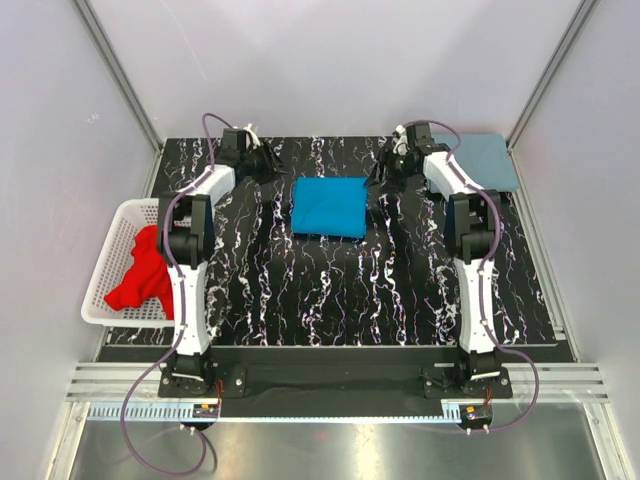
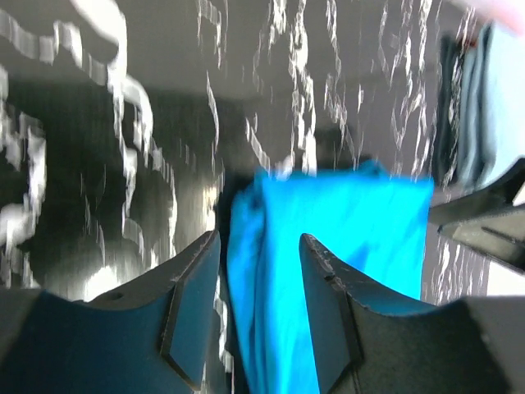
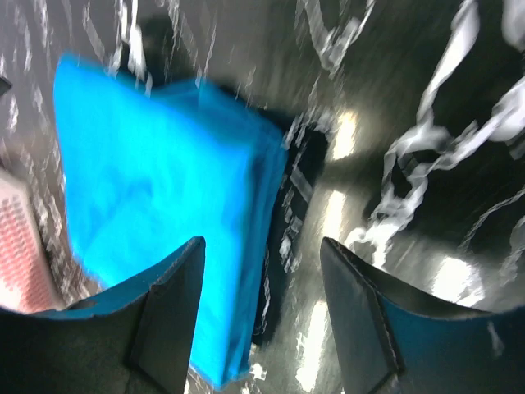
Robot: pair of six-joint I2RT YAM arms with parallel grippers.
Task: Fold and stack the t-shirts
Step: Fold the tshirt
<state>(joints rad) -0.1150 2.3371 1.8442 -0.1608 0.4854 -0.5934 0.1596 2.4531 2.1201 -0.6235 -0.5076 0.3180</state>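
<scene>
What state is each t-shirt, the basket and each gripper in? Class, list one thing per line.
bright blue t-shirt: folded, lying flat mid-table
grey-blue t-shirt: folded, flat at the far right corner
basket: upright at the left edge, partly filled
red t-shirts: crumpled, unfolded, in the basket
left gripper: open, holding nothing
right gripper: open, holding nothing

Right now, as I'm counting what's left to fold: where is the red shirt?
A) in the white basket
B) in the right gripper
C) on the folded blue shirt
A: the red shirt lies crumpled inside the white basket, at the left of the overhead view.
</scene>
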